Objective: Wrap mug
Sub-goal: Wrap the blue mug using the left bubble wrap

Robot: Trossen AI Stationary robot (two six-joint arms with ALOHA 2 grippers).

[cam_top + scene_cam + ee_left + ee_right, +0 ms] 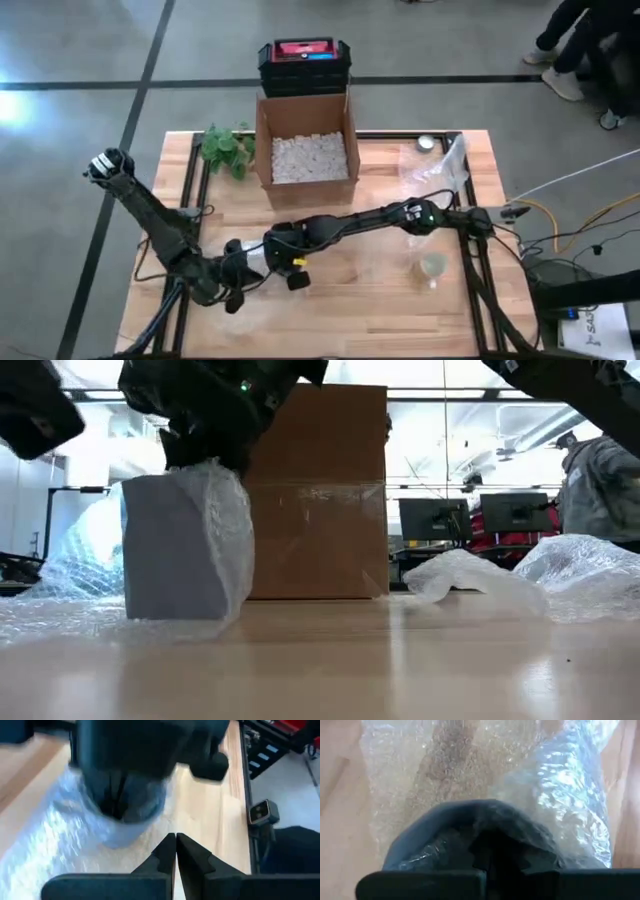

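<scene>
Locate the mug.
In the high view the mug stands front-left of centre on bubble wrap, between both grippers, in front of the cardboard box.

— Left arm? Stretched from the table's left edge toward the front middle, bent at the elbow, left gripper (175,851) low with fingers pressed together.
— Right arm? Reaching from the right side across to the centre, right gripper (283,262) pointing down, close beside the left one, finger state hidden.
</scene>
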